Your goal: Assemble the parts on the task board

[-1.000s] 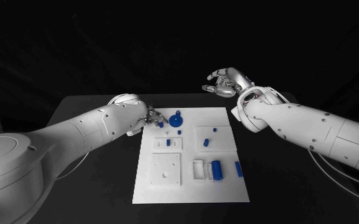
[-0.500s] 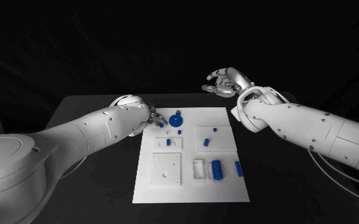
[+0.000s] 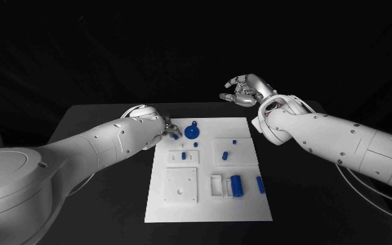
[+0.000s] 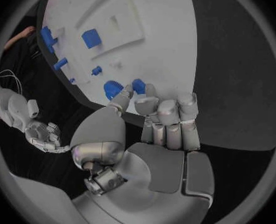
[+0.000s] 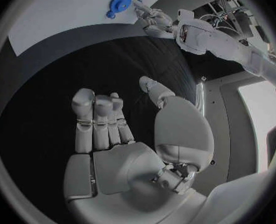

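Observation:
The white task board (image 3: 208, 205) lies in the middle of the black table. At its far left corner my left hand (image 3: 160, 128) pinches a small blue part (image 3: 175, 136) between thumb and a finger; the left wrist view shows that small blue part (image 4: 138, 86) at the fingertips (image 4: 148, 91), just over the board (image 4: 144, 35). A round blue part (image 3: 192, 131) (image 4: 113, 89) (image 5: 119, 4) lies right beside it. My right hand (image 3: 243, 92) (image 5: 113, 129) hangs above the table's far edge, fingers loosely bent, holding nothing.
More blue parts sit on the board: two pegs (image 3: 225, 155) on a raised white square, a piece in a small white block (image 3: 184, 155), a cylinder (image 3: 237, 185) and a bar (image 3: 260, 184) near the front right. A white plate (image 3: 182, 185) lies front left.
My left wrist has turned slightly while the hand stays at the board's far left corner with the small blue part. The right hand has not moved.

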Available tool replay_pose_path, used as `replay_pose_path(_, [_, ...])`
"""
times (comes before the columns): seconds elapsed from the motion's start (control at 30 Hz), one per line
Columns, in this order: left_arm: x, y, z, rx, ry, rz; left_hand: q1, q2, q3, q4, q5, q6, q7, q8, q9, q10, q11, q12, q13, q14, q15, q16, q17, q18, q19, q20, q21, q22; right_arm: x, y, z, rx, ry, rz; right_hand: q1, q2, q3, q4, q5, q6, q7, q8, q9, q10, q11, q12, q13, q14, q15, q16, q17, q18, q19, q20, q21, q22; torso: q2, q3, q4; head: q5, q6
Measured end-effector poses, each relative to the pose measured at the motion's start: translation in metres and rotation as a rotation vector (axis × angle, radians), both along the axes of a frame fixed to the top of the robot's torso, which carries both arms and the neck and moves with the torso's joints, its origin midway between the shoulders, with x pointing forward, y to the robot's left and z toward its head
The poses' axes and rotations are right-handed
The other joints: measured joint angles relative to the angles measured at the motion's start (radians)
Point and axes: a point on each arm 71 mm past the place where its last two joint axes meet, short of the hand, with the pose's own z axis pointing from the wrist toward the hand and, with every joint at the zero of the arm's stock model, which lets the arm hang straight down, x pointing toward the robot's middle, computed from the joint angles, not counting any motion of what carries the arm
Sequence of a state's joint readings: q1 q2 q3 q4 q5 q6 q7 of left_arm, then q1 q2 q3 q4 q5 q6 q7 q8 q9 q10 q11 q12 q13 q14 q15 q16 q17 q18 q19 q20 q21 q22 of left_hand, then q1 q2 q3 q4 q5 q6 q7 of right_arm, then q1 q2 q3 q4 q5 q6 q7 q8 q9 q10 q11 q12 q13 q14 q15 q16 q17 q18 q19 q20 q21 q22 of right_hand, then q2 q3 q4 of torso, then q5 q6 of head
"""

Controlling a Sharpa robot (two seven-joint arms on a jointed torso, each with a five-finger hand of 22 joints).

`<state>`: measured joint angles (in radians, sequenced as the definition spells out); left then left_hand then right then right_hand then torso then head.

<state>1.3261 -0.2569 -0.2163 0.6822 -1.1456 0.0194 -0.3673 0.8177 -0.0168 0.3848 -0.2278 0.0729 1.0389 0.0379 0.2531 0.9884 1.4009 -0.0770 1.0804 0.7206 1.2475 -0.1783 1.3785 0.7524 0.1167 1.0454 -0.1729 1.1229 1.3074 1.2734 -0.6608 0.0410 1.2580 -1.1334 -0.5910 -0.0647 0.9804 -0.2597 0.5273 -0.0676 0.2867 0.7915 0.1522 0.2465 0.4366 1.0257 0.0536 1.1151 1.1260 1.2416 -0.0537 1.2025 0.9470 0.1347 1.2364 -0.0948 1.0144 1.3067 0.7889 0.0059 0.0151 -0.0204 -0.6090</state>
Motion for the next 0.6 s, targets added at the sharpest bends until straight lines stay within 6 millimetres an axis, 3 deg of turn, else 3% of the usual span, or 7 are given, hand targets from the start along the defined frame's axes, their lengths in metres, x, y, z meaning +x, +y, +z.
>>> replay_pose_path(0.17, [-0.0003,0.0,-0.001,-0.003,-0.01,-0.001,0.021,-0.011,0.003,-0.025,0.004,0.001,-0.001,0.014,0.0,0.0,0.0,0.0,-0.002,0.0,0.0,-0.001,0.001,0.0,0.0,0.0,0.0,0.0,-0.0001,-0.0006,0.0,0.0,0.0,-0.001,0.001,0.001,0.0,0.0,0.0,0.002,0.002,0.0,0.0,0.0,0.0,0.0,0.0,0.0,0.0,0.0,0.0,0.0,0.0,0.0,0.0,0.0,0.0,-0.0006,0.0001,-0.001,0.0])
replay_pose_path(0.33, [-0.0012,0.0004,-0.0015,-0.009,-0.017,-0.005,0.031,-0.011,0.01,-0.042,0.032,0.001,0.0,0.014,0.001,-0.004,0.004,0.0,-0.004,0.001,0.002,-0.004,0.002,-0.002,0.0,0.0,0.0,0.0,0.0,-0.0018,0.0,-0.001,0.0,-0.003,0.001,0.001,0.0,0.0,0.0,0.003,0.003,0.002,0.0,0.0,0.0,0.0,0.0,0.0,0.0,0.0,0.0,0.0,0.0,0.0,0.0,0.0,0.0,-0.0011,0.0007,-0.001,0.0])
replay_pose_path(0.5, [-0.0033,0.0011,-0.0023,-0.02,-0.028,-0.013,0.046,-0.015,0.019,-0.051,0.068,-0.004,0.004,0.014,0.001,-0.007,0.007,0.0,-0.006,0.004,0.006,-0.008,0.004,-0.009,0.0,0.0,0.004,0.0,0.0,-0.0028,0.0,-0.002,0.001,-0.004,0.001,0.001,0.0,0.0,0.0,0.003,0.003,0.005,0.0,0.0,0.0,0.0,-0.001,0.0,0.0,0.0,0.0,0.0,0.0,0.001,0.0,0.0,0.0,-0.0012,0.0012,-0.001,0.0])
replay_pose_path(0.6, [-0.0049,0.0015,-0.0029,-0.031,-0.033,-0.017,0.051,-0.015,0.019,-0.054,0.122,-0.015,0.016,0.014,0.025,-0.005,0.01,0.0,-0.009,0.003,0.007,-0.009,0.004,-0.01,-0.002,0.002,0.004,0.0,0.0,-0.0036,0.0,-0.002,0.001,-0.006,0.001,0.001,0.0,0.0,0.0,0.003,0.003,0.005,0.0,0.0,0.0,0.0,-0.001,0.0,0.0,0.0,0.0,0.0,0.001,0.002,0.0,0.001,0.0,-0.0014,0.0018,-0.002,0.001])
